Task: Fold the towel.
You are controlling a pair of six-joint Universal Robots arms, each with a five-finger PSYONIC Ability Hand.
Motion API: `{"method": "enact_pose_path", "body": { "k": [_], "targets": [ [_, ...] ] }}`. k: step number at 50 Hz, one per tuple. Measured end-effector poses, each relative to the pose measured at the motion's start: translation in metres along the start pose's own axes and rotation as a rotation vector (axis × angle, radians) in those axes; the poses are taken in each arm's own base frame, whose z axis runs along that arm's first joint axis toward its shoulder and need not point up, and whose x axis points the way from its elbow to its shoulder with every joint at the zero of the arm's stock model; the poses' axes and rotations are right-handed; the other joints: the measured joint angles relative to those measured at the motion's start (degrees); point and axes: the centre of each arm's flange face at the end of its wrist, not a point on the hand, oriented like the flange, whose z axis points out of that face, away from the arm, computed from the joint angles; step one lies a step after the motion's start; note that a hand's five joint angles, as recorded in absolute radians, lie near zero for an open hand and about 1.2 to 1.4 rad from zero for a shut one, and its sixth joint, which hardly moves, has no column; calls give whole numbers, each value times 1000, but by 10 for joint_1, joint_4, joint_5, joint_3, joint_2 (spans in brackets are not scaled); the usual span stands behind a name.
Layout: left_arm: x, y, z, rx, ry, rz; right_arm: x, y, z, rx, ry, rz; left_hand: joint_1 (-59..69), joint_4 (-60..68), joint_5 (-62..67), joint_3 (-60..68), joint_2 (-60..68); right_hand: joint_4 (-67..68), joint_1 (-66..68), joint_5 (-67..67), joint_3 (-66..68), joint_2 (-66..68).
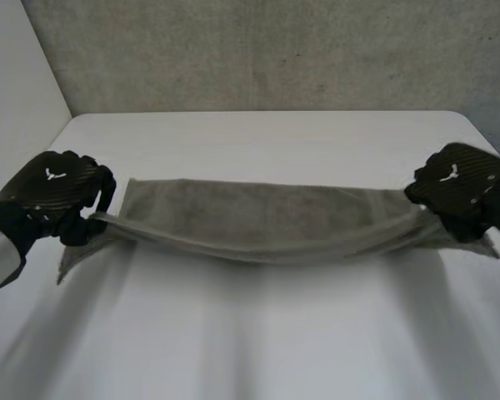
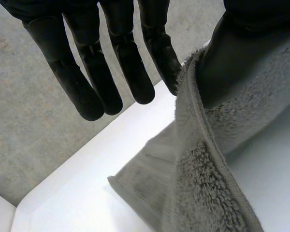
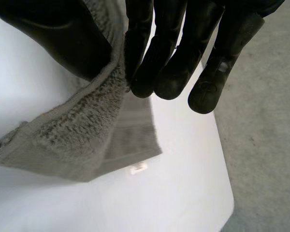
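Observation:
A grey-green towel [image 1: 267, 221] stretches across the white table [image 1: 258, 342], its near edge raised and sagging in the middle. My left hand [image 1: 54, 192] holds the towel's left end, and my right hand [image 1: 462, 187] holds the right end. In the left wrist view, the thumb [image 2: 232, 58] presses the towel [image 2: 208, 183] against the nearest of the straight fingers [image 2: 92, 82]. In the right wrist view, the thumb [image 3: 53, 38] pinches the towel's edge [image 3: 77, 140] against the fingers [image 3: 174, 58]. A lower layer of towel with a small white label [image 3: 138, 167] lies on the table.
A grey concrete floor shows beyond the table's far edge. The table's edge [image 3: 222, 193] runs close beside my right hand, with grey floor [image 3: 266, 145] past it. The table's corner [image 2: 24, 212] lies beyond my left hand's fingertips.

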Motion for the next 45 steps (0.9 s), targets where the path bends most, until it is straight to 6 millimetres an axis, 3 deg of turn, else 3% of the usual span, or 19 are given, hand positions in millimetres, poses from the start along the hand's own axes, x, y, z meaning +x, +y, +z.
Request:
{"method": "enact_pose_path", "body": {
  "k": [5,7,12,19,28,35,40,44,45],
  "targets": [
    [-10,3,6,3,-11,17,16,5,7,19,14,15,0,0,0,0,0,0,0,0,0,0],
    [-13,9,17,2,-8,25,19,10,18,22,2,26,0,0,0,0,0,0,0,0,0,0],
    [-14,29,57,1,30,56,18,21,56,9,-35,35,3,0,1,0,0,0,0,0,0,0],
    [3,58,126,1,102,150,0,20,120,-36,-54,-14,3,0,2,0,0,0,0,0,0,0],
    [3,69,194,57,65,276,-8,23,184,-42,44,-54,3,0,2,0,0,0,0,0,0,0],
    [5,70,226,119,44,306,-8,26,214,-25,142,-64,3,0,2,0,0,0,0,0,0,0],
    [6,74,236,134,40,309,-5,26,226,-4,198,-61,3,0,2,0,0,0,0,0,0,0],
    [9,79,238,127,48,305,-6,28,233,5,217,-55,-90,-95,-98,-104,-91,-233,-238,-242,-243,-249],
    [11,81,238,121,54,302,-7,29,235,6,219,-52,-192,-191,-191,-199,-192,-369,-375,-384,-378,-387]
  ]
}}
